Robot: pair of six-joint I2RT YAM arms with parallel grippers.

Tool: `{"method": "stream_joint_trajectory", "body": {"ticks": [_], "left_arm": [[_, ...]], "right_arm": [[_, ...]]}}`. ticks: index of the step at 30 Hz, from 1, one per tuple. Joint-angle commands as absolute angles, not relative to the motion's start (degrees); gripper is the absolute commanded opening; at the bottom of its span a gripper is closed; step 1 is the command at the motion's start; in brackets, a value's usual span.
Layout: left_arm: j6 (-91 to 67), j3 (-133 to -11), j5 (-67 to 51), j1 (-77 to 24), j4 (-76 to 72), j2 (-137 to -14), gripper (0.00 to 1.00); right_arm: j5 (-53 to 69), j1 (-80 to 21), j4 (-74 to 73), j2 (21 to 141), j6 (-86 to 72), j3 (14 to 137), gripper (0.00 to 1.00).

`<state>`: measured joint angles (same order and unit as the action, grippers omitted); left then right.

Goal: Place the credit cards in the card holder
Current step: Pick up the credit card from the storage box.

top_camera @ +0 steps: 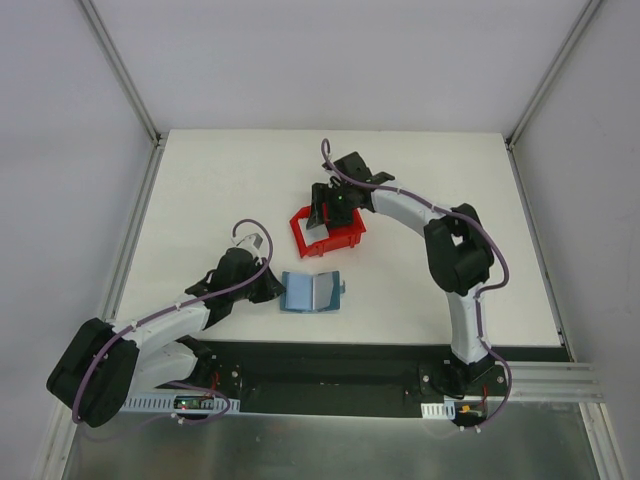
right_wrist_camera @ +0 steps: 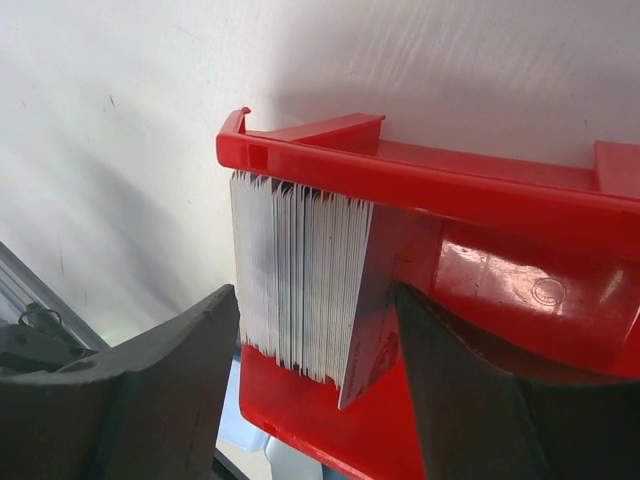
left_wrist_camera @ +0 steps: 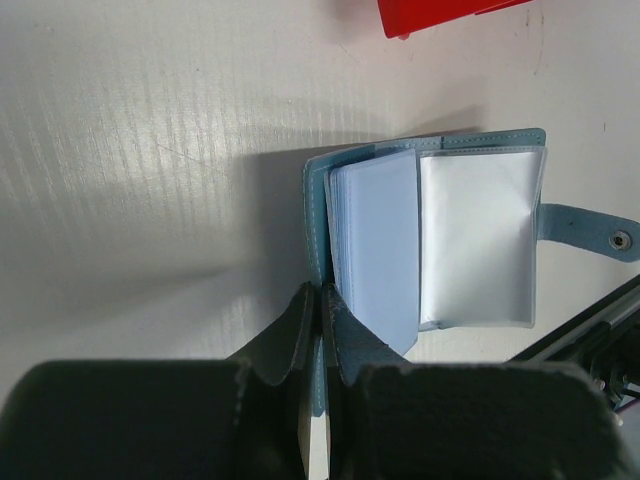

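Red bin held the credit cards; our right end effector straddled them, open, and we judged it should isolate 1; near the bin, our left end effector pinched the card holder.

- No word, brand, number or sign can be read in any of the three views.
- Red bin: the right wrist view shows a small round moulded stamp on its inner surface, at about 3 o'clock from the credit cards. Its marks are too small to make out.
- Outermost card of that stack, leaning at the 5 o'clock side: faint specks on its face that may be print, too blurred to tell.
- Card holder: in the left wrist view the snap on the strap at 3 o'clock is too small to show any stamping.
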<state>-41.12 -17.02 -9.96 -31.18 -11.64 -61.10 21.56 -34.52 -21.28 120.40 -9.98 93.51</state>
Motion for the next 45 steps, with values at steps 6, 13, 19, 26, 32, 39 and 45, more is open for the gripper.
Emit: {"method": "stream_joint_trajectory", "body": {"ticks": [6, 13, 19, 26, 32, 39, 45], "left_arm": [[-40.69, -18.72, -10.72, -31.64, -13.45, -61.61, 0.0], [-40.43, -19.25, -11.6, -31.64, -13.8, -62.84, 0.0], [-40.61, -18.98, -11.95, -31.64, -14.41, -63.11, 0.0], [-40.61, -18.11, -11.95, -31.64, -14.41, -62.4, 0.0], [-40.43, -17.14, -12.13, -31.64, -14.41, -62.05, 0.0], [-40.69, -16.52, -12.13, -31.64, -14.24, -60.82, 0.0], [-40.87, -15.91, -11.43, -31.64, -13.8, -60.03, 0.0]], "right_arm": [[23.12, -34.63, -20.13, 115.49, -9.67, 93.43, 0.59], [21.62, -34.63, -20.57, 115.23, -9.58, 93.34, 0.39], [20.65, -34.45, -21.27, 115.05, -9.05, 93.6, 0.23], [17.41, -34.28, -24.16, 115.22, -6.69, 95.71, 0.03], [10.91, -34.45, -26.45, 113.39, -1.77, 97.03, 0.0], [4.84, -34.37, -28.66, 107.94, 2.63, 96.07, 0.01], [9.74, -34.54, -21.57, 97.67, -3.67, 86.77, 0.0]]}}
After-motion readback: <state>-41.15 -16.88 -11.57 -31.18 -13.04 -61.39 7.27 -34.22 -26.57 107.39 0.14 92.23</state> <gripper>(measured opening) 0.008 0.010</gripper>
